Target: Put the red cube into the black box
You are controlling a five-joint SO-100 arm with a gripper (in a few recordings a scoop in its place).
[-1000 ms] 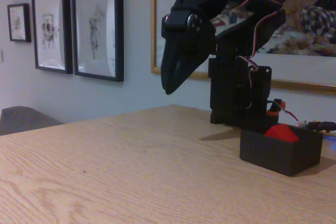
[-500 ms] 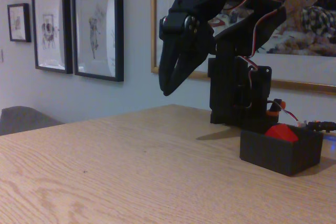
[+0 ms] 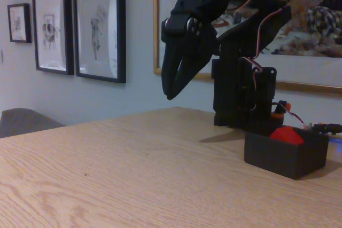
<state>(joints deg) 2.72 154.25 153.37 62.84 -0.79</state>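
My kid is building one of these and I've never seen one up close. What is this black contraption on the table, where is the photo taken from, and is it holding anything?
The black machine is a small robot arm bolted together from motors and printed parts, with red and white wires looped along it. Its pointed end is the gripper, two fingers that work like tongs. Here it hangs in the air above the wooden table, tips pointing down and nearly together, with nothing between them.

The photo comes from one fixed camera standing low at the table's edge, looking across the surface toward a wall with framed pictures.

On the table, right of the arm's base, sits the black box, low and open on top. The red cube is inside it, its top poking above the rim.
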